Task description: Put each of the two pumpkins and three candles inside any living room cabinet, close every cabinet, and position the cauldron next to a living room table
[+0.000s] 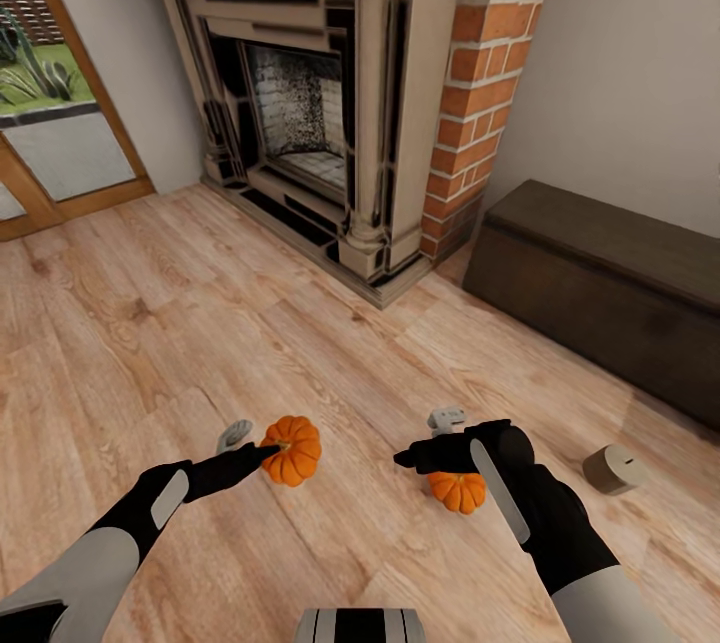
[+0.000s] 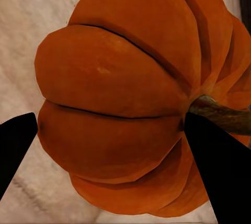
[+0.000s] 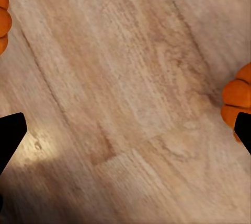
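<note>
Left wrist view: left gripper (image 2: 110, 130) clamped on pumpkin (image 2: 130, 93), stem at 3 o'clock; rounded ribs may slip.

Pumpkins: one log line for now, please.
left tool shut on pumpkin | right tool open over second pumpkin | cabinet closed

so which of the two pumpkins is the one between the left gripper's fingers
The larger-looking pumpkin at the left gripper, seen close up between its fingers in the left wrist view. The other pumpkin sits on the floor under the right gripper.
</note>
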{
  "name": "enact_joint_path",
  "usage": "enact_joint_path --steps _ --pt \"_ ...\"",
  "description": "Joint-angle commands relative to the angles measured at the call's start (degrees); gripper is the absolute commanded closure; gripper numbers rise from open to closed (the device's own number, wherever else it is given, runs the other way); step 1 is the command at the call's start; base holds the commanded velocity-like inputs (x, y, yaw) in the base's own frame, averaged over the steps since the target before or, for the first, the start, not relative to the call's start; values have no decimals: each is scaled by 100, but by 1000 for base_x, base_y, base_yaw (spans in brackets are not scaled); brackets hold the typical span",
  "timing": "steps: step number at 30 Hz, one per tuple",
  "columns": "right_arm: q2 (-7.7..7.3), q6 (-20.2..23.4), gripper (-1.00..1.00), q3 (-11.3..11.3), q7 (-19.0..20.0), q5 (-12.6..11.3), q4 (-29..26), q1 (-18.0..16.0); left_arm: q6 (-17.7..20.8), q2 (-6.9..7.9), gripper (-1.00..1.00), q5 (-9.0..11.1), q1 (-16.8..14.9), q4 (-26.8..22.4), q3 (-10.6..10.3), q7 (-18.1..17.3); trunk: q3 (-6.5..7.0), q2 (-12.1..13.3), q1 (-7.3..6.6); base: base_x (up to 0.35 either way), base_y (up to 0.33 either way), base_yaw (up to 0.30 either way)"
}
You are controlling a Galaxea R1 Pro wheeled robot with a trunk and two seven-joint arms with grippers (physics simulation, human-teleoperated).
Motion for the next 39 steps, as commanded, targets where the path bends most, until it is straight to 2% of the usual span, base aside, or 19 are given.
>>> enact_joint_path --steps 1,10,15,39 --pt "-7 18 -100 6 15 9 -5 -3 34 0 100 4 -2 1 22 -70 5 -2 -1 0 0 0" --pt "-11 18 -100 3 24 9 -8 -3 57 1 100 4 -2 1 21 -619 88 -2 -1 0 0 -16" --pt "-11 18 -100 3 24 9 -10 -3 246 16 100 -1 -2 1 21 -900 134 -2 -1 0 0 -71" --pt "-11 18 -100 3 24 8 -8 -3 350 23 100 -4 -2 1 21 -998 355 -2 -1 0 0 -10"
